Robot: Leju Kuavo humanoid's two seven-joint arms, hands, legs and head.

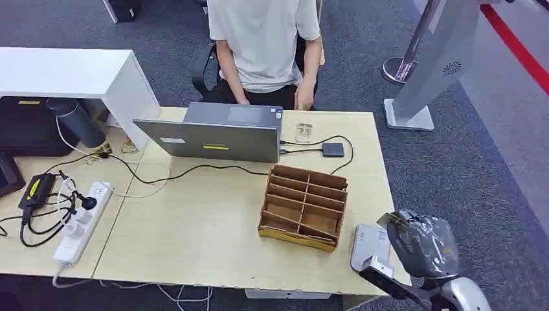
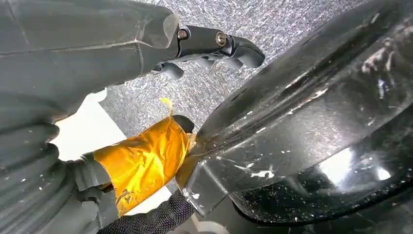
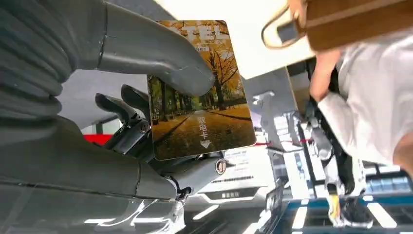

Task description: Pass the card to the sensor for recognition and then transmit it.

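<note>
My right hand [image 1: 422, 243], wrapped in clear film, hovers at the table's near right corner, just right of a pale grey flat device [image 1: 370, 246] lying there. In the right wrist view my right hand [image 3: 146, 97] pinches a card [image 3: 199, 92] between the thick thumb and the dark fingers. The card bears an autumn tree avenue and a small arrow, and its printed face is turned to the camera. My left hand [image 2: 146, 97] hangs by my dark body above grey carpet. Its thumb is wrapped in orange tape, its fingers are apart and it holds nothing.
A wooden slotted organiser [image 1: 303, 206] stands left of the grey device. Behind it are an open laptop [image 1: 217, 133], a small black box [image 1: 333, 149] cabled to it, and a seated person [image 1: 265, 45]. A power strip [image 1: 81, 223] with cables lies at the left.
</note>
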